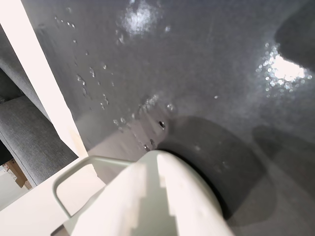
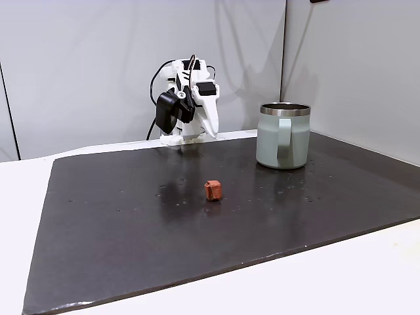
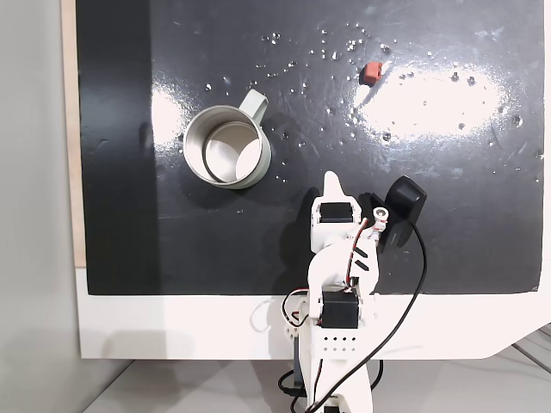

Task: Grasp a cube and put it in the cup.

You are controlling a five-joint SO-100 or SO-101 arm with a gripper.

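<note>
The small reddish-brown cube [image 2: 213,190] lies alone near the middle of the black mat, and sits toward the far edge of the mat [image 3: 372,72] when seen from above. The pale grey-green cup [image 2: 268,141] stands upright with a steel rim [image 3: 186,148] and nothing inside it; its handle points away from the arm. My white gripper [image 3: 332,179] is folded back over the arm's base, tip down just above the mat [image 2: 211,130], well apart from both cube and cup. In the wrist view the two fingers [image 1: 158,160] meet along a seam, shut on nothing.
The glossy black mat [image 2: 131,223] covers most of a white table [image 2: 20,197]. The arm's base [image 3: 337,335] with its cables sits at the mat's edge, and a black wrist camera [image 3: 403,205] sticks out beside the gripper. Grey walls stand behind.
</note>
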